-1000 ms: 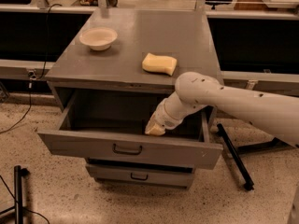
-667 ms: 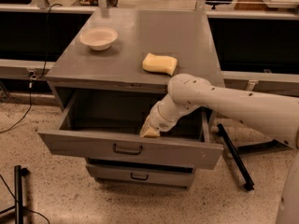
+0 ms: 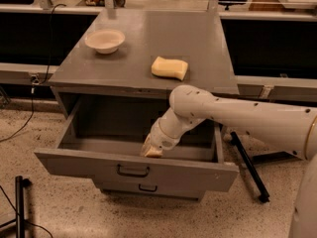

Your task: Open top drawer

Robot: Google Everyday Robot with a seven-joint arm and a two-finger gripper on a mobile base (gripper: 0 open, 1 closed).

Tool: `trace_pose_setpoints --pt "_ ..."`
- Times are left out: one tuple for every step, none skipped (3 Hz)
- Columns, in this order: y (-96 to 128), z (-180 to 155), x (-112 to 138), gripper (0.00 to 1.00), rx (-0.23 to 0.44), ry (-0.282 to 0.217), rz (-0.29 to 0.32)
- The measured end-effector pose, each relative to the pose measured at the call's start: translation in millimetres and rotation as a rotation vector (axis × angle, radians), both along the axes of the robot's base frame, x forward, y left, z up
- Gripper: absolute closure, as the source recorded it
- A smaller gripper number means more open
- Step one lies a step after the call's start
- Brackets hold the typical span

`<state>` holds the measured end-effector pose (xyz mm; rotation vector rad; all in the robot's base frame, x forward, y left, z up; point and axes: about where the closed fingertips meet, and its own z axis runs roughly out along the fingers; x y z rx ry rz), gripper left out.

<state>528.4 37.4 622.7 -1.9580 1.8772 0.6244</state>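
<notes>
The top drawer (image 3: pixel 99 165) of the grey metal cabinet stands pulled far out, its wide flat front towards me and its deep grey inside showing. A small dark pull handle (image 3: pixel 132 171) sits at the centre of the front. My white arm comes in from the right and bends down into the drawer. My gripper (image 3: pixel 151 150) is inside the drawer, just behind the front panel and slightly right of the handle.
On the cabinet top (image 3: pixel 198 48) lie a white bowl (image 3: pixel 104 40) at the back left and a yellow sponge (image 3: pixel 170 67) near the middle right. A lower drawer (image 3: pixel 148 188) shows below, shut. A black bar (image 3: pixel 249 166) leans on the floor at the right.
My arm has swung left and lower, so the gripper has moved left along the inside of the drawer front. The drawer stays open.
</notes>
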Motion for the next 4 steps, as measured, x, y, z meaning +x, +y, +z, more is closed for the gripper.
trace_pose_setpoints --pt "2 -2 -15 1.0 0.024 0.033 0.018" --pt "4 3 -50 1.0 0.059 0.086 0.041" --pt "8 11 -75 1.0 0.075 0.109 0.073" --pt "8 11 -75 1.0 0.075 0.109 0.073"
